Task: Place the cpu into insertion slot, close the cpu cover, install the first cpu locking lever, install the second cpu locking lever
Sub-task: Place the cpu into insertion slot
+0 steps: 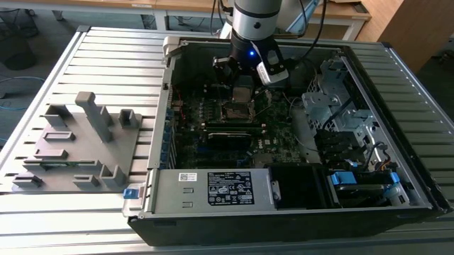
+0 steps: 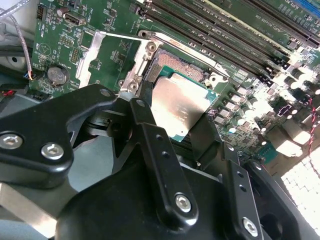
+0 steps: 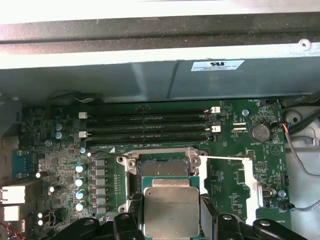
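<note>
Your claw (image 3: 170, 216) is clamped on the cpu (image 3: 171, 207). You have it close to the open insertion slot (image 3: 162, 167).

Open computer case (image 1: 284, 226) — grey fixture (image 1: 78, 151) beside it.

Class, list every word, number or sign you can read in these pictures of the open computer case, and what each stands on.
Nothing reads with certainty.
Black-and-white sticker on the grey metal power supply box: print too small.
White sticker on the grey case wall: blurred.
Green motherboard: white lettering, too small.
Silvery square cpu: faint marks, unreadable.
</note>
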Controlling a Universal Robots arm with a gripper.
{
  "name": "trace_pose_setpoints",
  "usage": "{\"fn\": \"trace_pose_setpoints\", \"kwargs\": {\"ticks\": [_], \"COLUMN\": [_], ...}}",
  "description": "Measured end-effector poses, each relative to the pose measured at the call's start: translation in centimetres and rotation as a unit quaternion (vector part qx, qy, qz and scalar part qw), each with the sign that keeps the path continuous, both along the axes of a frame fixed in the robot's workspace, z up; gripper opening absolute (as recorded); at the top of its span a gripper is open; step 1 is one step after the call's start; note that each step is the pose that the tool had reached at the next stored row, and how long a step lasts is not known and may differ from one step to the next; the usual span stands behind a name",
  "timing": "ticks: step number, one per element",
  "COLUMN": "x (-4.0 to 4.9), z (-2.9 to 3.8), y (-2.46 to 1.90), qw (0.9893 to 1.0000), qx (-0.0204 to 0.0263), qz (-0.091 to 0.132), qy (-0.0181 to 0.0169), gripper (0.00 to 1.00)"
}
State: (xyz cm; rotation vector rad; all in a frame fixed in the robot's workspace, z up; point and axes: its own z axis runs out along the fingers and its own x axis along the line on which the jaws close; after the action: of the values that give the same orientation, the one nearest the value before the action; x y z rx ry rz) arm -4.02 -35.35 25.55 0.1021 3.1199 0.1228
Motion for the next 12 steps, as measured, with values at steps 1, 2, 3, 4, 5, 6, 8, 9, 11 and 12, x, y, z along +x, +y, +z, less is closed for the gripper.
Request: {"fn": "trace_pose_setpoints", "kwargs": {"ticks": [1, 2, 3, 4, 5, 6, 8, 9, 11, 12], "x": [0.0, 0.0, 0.0, 0.0, 0.0, 0.0, 0.0, 0.0, 0.0, 0.0], "z": [0.0, 0.0, 0.0, 0.0, -0.01, -0.02, -0.05, -0.06, -0.09, -0.11], "y": [0.0, 0.0, 0.0, 0.0, 0.0, 0.0, 0.0, 0.0, 0.0, 0.0], "qw": [1.0, 1.0, 1.0, 1.0, 1.0, 0.9999, 0.9997, 0.9994, 0.9986, 0.998], "qx": [0.0, 0.0, 0.0, 0.0, 0.0, 0.0, 0.0, 0.0, 0.0, 0.0], "qz": [0.0, 0.0, 0.0, -0.002, -0.006, -0.012, -0.026, -0.035, -0.054, -0.063], "qy": [0.0, 0.0, 0.0, 0.0, 0.0, 0.0, 0.0, 0.0, 0.0, 0.0], "gripper": [0.54, 0.54, 0.54, 0.54, 0.54, 0.54, 0.54, 0.54, 0.54, 0.54]}}
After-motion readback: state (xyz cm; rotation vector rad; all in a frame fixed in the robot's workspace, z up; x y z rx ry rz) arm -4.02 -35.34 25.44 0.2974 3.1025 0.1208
